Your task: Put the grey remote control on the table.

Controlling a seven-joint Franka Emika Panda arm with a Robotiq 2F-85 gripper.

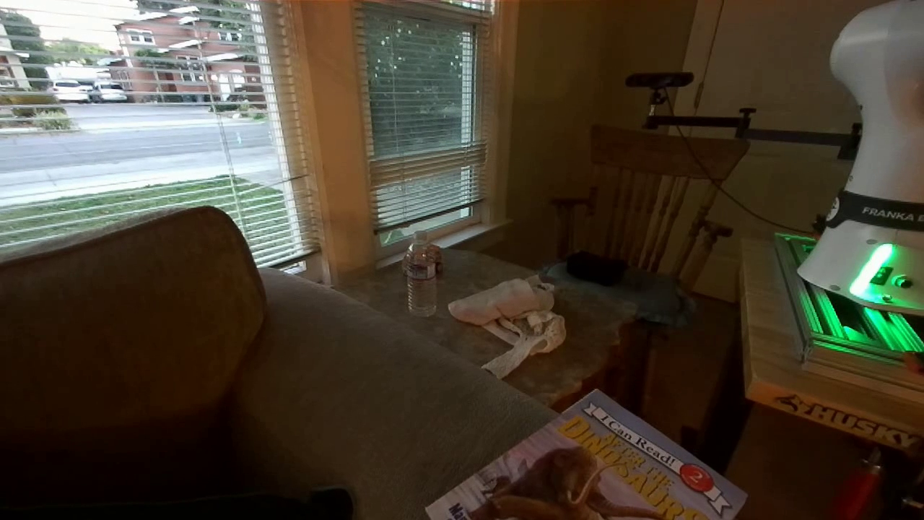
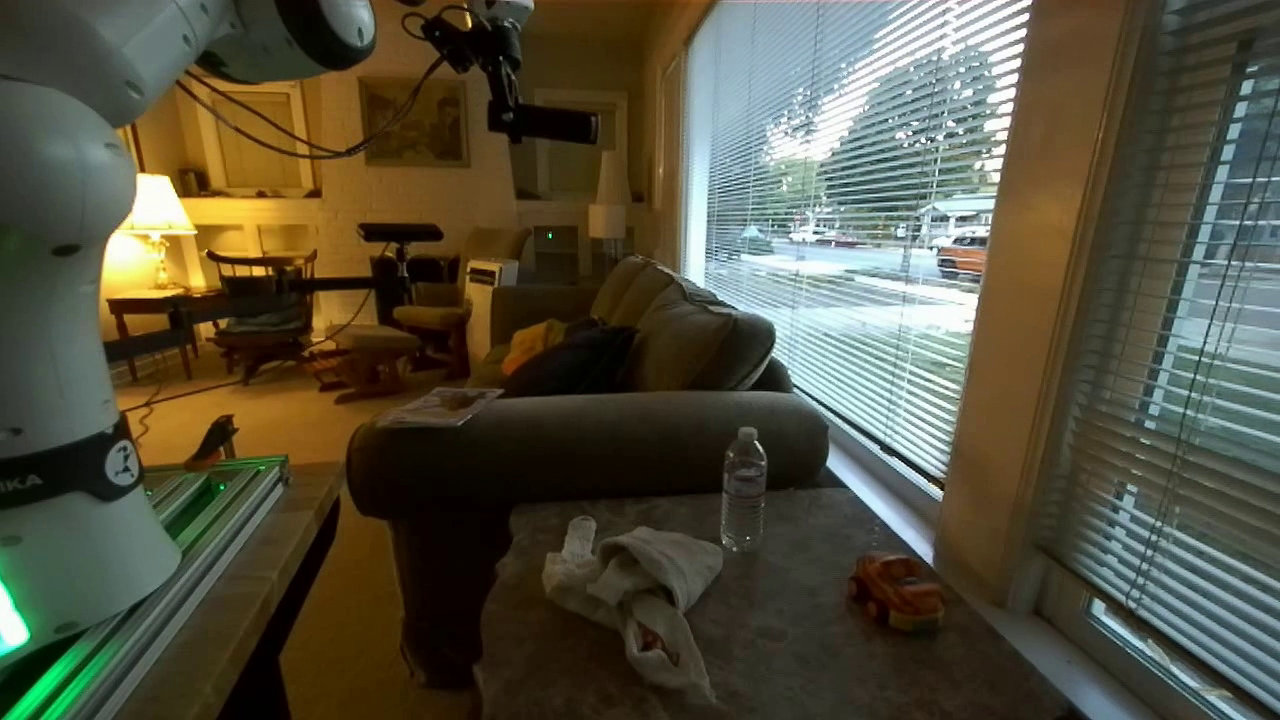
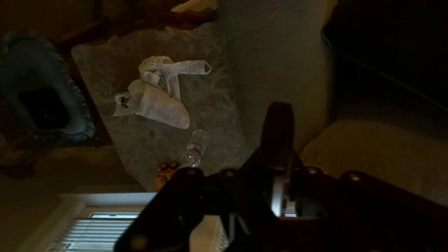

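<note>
1. Nearest in the wrist view, the gripper (image 3: 278, 115) is almost black; its jaws are clenched, but shadow swallows the seam between them; they grasp the grey remote control.
2. Grey remote control: it is held in the gripper; it is the dark bar (image 2: 560, 123) that juts out high in an exterior view.
3. Mottled tabletop (image 2: 810, 655): one edge runs out of frame in an exterior view; another is covered by the sofa arm (image 1: 361, 368).
4. White cloth (image 3: 162, 106) lies crumpled toward the tabletop edge farthest from the window (image 2: 850, 250); a reddish patch (image 2: 655, 642) shows among its folds, mostly hidden.
5. Clear bottle (image 2: 744, 490) stands upright near the sofa-side edge; the gripper hides its cap in the wrist view.
6. Orange toy car (image 2: 897, 592) sits near the window-side edge; the bottle partly covers it in an exterior view, the gripper in the wrist view.
7. Book (image 1: 592, 458) lies flat on the sofa arm's front end; its lower part is cut off in an exterior view.
8. Black object (image 1: 595, 267) on the seat of the chair (image 1: 668, 155): too dark to identify.
</note>
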